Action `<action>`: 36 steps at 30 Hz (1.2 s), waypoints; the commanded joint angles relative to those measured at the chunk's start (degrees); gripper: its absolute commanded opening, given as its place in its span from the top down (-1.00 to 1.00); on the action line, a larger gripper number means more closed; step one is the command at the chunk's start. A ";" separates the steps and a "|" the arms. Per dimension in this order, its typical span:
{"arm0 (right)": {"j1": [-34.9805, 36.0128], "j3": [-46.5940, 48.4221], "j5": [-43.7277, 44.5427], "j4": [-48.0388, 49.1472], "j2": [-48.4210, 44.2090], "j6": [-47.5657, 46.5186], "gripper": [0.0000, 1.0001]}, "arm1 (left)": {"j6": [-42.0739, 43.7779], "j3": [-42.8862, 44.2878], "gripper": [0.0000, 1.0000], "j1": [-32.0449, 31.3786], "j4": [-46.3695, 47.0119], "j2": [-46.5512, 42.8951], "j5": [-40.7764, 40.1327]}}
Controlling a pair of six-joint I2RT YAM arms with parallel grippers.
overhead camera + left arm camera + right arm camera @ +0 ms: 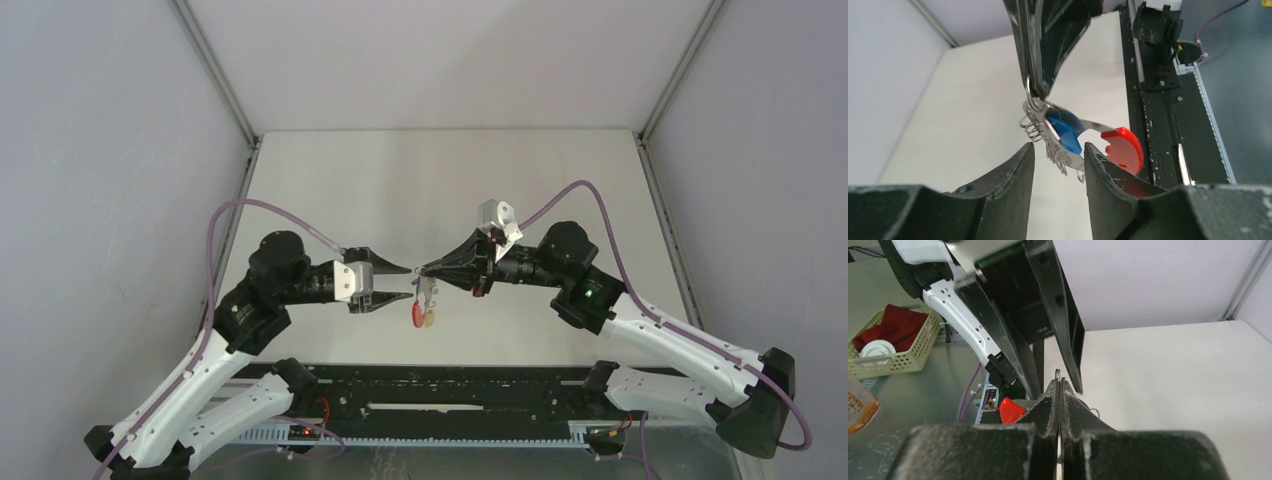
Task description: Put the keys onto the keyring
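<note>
The right tool (428,270) gripped the keyring (1058,142) above open tabletop (450,180). The left tool (411,282) stood released just left.

The keyring (426,295) hangs under the right hand (423,270), above the surface (450,180). The left hand (411,282) is just left of it.

The right arm's fingers (1047,412) were pressed flat together, and a thin sliver of wire, probably the keyring (1057,374), poked out at their tips. Just left of them showed the red band (1010,410). Above them hung the left arm's fingers (1055,305), spread apart. To their right lay the white tabletop (1173,370); far to their left sat a basket (903,352) holding a red cloth (898,327).
</note>
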 commanded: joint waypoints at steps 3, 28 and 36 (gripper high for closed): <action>-0.27 0.50 -0.94 7.32 0.40 3.11 1.00 | -0.45 -1.94 0.04 -0.27 0.10 1.38 0.82; -0.37 0.50 -0.83 5.15 1.44 2.97 1.00 | -4.70 -1.89 0.99 -0.36 11.94 -0.33 3.69; -1.67 0.50 1.95 3.15 0.07 1.99 1.00 | -1.84 -2.76 -0.04 -0.39 7.77 -1.19 0.05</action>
